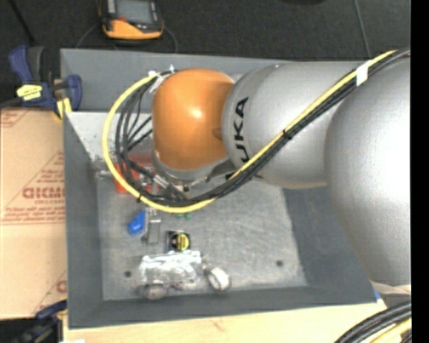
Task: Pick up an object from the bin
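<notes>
In left half of bin [261, 224], gripper [154, 221] beside small blue piece [136, 225]; black-yellow item [177, 241], crumpled clear packet [170, 271] near. Gripper opening: cannot tell.

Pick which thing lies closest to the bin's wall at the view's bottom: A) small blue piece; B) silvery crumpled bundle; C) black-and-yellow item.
B: the silvery crumpled bundle lies just above that wall, with the small blue piece and black-and-yellow item farther up the bin floor.
</notes>
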Controlling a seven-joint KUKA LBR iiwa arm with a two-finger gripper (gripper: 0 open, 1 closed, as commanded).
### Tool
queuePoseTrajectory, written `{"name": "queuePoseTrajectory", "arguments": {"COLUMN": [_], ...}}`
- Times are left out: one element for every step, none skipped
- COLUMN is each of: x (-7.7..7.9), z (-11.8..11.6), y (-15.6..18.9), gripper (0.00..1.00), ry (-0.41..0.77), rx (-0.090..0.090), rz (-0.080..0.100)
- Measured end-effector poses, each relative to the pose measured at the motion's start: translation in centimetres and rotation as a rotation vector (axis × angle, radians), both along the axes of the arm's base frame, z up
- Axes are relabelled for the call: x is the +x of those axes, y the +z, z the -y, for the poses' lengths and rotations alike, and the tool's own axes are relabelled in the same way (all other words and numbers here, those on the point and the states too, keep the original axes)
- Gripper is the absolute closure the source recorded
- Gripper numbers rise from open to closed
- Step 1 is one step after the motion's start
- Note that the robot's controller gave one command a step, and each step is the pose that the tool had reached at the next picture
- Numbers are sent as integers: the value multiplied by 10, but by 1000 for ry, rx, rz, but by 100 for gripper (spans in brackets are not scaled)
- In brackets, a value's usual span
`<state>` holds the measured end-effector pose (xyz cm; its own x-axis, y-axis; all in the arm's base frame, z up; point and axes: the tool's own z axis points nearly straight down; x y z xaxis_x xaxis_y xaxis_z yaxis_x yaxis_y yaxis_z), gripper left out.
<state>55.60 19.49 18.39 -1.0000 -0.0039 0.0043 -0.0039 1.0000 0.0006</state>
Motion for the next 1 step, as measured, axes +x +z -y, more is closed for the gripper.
{"name": "queuePoseTrajectory", "arguments": {"x": [40], "z": [30], "y": [-112], "gripper": [0], "ry": [87], "rx": [-2], "rz": [4]}}
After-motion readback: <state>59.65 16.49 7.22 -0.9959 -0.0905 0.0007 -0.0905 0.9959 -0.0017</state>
